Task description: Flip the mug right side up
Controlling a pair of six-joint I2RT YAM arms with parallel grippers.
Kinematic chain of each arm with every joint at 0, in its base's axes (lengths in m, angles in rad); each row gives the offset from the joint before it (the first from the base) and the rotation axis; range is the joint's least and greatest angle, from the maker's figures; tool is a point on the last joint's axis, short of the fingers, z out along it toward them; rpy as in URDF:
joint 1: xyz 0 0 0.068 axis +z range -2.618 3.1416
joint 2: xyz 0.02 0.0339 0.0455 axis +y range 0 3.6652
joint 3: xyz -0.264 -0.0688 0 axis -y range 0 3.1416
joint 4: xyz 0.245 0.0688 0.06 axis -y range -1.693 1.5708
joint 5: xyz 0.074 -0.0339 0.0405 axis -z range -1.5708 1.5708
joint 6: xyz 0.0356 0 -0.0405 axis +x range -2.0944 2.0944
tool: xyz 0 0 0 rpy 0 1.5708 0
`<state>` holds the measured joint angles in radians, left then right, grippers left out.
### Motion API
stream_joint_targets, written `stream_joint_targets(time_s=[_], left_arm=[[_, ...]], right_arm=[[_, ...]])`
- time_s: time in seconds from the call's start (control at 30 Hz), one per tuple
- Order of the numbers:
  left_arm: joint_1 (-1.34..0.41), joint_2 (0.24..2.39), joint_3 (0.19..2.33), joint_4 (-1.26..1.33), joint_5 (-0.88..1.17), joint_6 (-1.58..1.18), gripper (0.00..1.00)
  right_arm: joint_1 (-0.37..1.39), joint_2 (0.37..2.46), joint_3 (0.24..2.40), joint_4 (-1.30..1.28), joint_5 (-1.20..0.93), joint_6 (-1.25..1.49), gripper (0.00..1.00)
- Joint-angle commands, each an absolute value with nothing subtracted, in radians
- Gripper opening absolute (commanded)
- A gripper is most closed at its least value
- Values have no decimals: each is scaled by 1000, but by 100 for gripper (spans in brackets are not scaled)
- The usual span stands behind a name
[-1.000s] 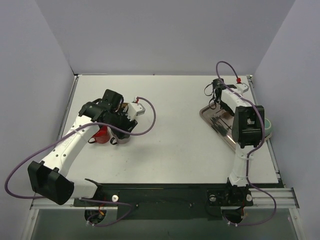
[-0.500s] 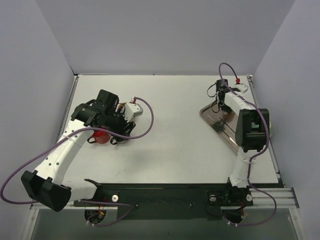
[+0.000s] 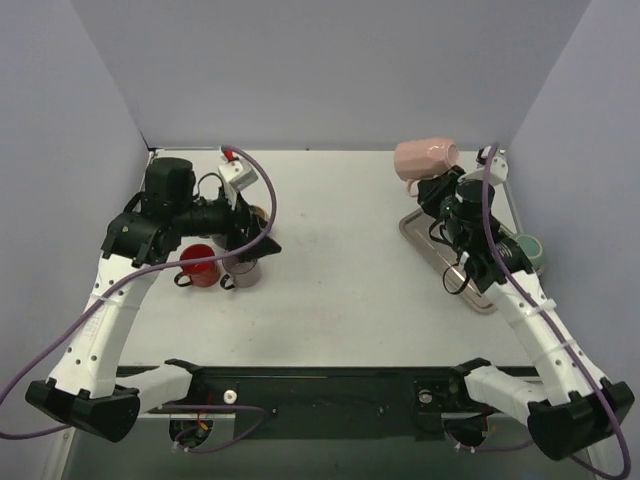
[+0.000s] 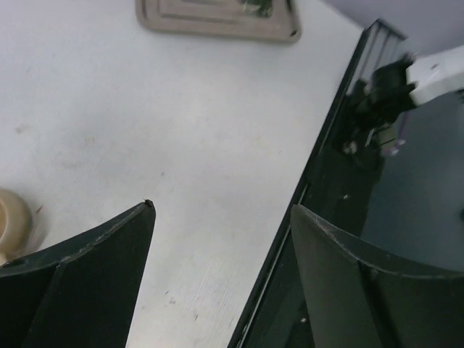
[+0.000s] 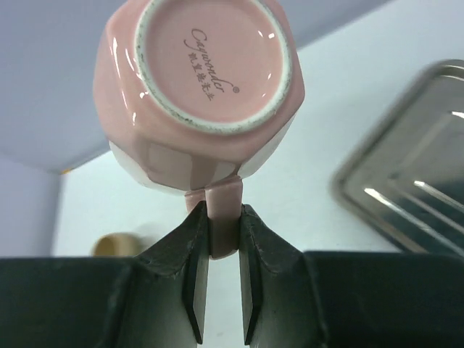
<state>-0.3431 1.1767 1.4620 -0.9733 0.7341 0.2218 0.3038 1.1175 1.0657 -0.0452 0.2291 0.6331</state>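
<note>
1. Pinching the handle of the pink faceted ceramic mug (image 5: 210, 87), the right gripper (image 5: 220, 217) has both fingers clamped on it.
2. The mug is held clear of the white table (image 3: 340, 250), at 1 o'clock in the top view. It is tipped on its side, base toward the wrist camera.
3. A rectangular metal tray (image 3: 424, 232) lies at 5 o'clock from the mug.
4. The left gripper (image 4: 221, 206) is at 9 o'clock, jaws spread wide with nothing between them.
5. A red mug (image 3: 198, 266) and a grey cup (image 3: 243, 272) stand just beside it, toward 6 o'clock.

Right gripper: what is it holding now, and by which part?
The right gripper holds the pink mug, pinched by its handle. The left gripper is open, holding nothing.
</note>
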Motion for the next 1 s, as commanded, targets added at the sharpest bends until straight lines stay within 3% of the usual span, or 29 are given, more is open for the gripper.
stream_joint_targets(time_s=[0.0,0.13,0.2,0.6,0.7,0.73,0.77,0.8,0.9,0.93,0.97], left_arm=[[-288,1147,1427,-466,1049,-253,86],[-288,1164,1313,23,1146,-674,87],[-304,1175,1307,127,1149,-744,88],[-351,1193,1293,232,1089,-850,86],[-347,1192,1293,248,1082,-862,72],[-344,1189,1293,245,1077,-859,48],[-339,1186,1296,206,1054,-839,16],[-337,1186,1310,166,1034,-786,1],[-337,1190,1367,-199,848,-599,0],[-341,1192,1394,-260,803,-516,0],[-350,1193,1405,-358,701,-468,0]], right_arm=[[424,973,1049,181,117,706,0],[576,899,1052,268,100,736,0],[651,893,1057,302,94,753,0],[946,1049,1111,474,65,805,0],[956,1092,1131,465,25,836,0],[957,1101,1124,466,23,841,0],[954,1101,1112,469,21,848,0],[951,1097,1105,465,37,850,0],[910,1082,1085,386,57,836,0],[894,1078,1098,347,54,830,6],[853,1077,1104,253,57,827,31]])
